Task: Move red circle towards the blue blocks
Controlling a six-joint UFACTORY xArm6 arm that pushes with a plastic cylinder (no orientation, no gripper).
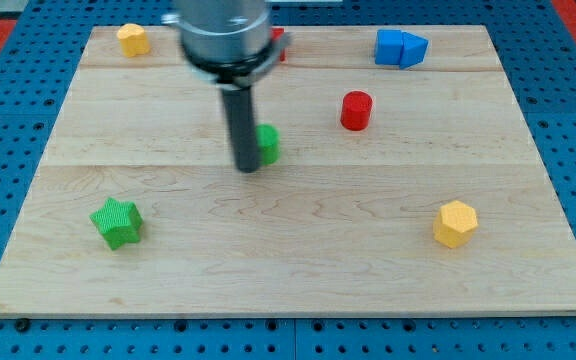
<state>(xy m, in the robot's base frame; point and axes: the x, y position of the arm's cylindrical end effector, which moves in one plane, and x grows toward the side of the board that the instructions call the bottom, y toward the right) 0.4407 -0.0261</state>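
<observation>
The red circle (pixel 356 110) is a short red cylinder standing right of the board's centre, in the upper half. The blue blocks (pixel 400 47) sit together at the view's top right, above and to the right of the red circle. My tip (pixel 247 168) is down on the board near the centre, well to the left of the red circle and a little lower. It stands right beside a green block (pixel 267 144), which is partly hidden behind the rod.
A green star (pixel 117 222) lies at the lower left. A yellow hexagon (pixel 455 223) lies at the lower right. A yellow block (pixel 133 39) sits at the top left. Another red block (pixel 277 44) shows partly behind the arm at the top.
</observation>
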